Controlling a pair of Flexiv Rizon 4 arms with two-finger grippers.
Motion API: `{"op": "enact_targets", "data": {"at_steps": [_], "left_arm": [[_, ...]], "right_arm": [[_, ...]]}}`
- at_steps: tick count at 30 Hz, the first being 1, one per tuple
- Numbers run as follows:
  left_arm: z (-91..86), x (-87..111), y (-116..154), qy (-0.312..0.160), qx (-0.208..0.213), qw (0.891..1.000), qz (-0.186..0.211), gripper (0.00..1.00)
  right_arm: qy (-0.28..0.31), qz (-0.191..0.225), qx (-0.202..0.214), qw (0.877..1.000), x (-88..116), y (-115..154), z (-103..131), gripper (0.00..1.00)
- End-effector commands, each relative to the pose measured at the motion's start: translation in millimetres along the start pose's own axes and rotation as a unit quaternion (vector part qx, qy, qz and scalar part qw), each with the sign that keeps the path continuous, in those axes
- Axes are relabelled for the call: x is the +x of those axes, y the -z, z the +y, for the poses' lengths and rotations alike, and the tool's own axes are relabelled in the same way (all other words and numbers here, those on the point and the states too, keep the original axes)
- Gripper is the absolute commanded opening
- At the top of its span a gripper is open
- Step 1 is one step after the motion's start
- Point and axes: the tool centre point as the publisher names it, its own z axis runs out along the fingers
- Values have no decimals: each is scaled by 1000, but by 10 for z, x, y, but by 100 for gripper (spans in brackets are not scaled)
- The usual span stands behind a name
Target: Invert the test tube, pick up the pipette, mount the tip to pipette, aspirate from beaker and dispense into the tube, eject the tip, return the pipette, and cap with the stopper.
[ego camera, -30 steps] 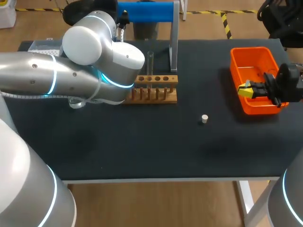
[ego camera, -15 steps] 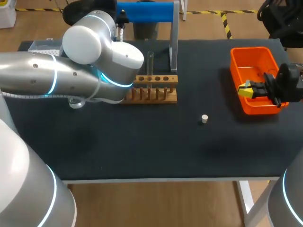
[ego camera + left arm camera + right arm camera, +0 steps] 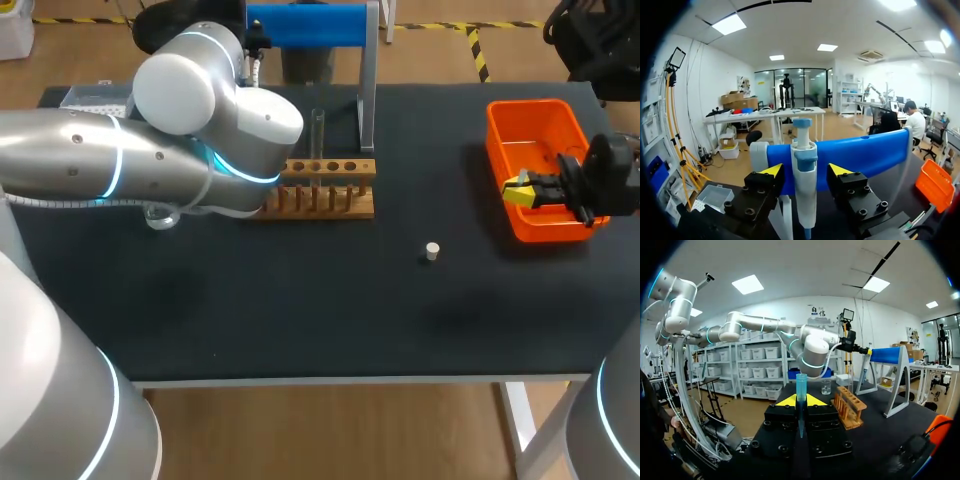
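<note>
Between spread left jaws, 1 pipette (image 3: 805, 172); within clenched right jaws, 1 tip (image 3: 801, 386).

Honestly, nothing readable here. I can't make out any text, number, label or sign on the table (image 3: 300, 310) or on the gear sitting on it. If the pipette (image 3: 805, 190) has any markings, they're too small to tell.
</note>
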Motion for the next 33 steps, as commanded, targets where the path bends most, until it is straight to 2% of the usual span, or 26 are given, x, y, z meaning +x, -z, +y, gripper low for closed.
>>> {"op": "enact_targets", "data": {"at_steps": [1, 8, 33], "left_arm": [[23, 1, -56, 2, 5, 1000, 1, 53], [29, -12, -68, 4, 11, 1000, 2, 50], [42, -15, -85, -1, 27, 1000, 10, 50]], "right_arm": [[0, 0, 1, 1000, 4, 2, 0, 0], [0, 0, 1, 1000, 4, 2, 0, 0], [0, 0, 1, 1000, 4, 2, 0, 0]]}}
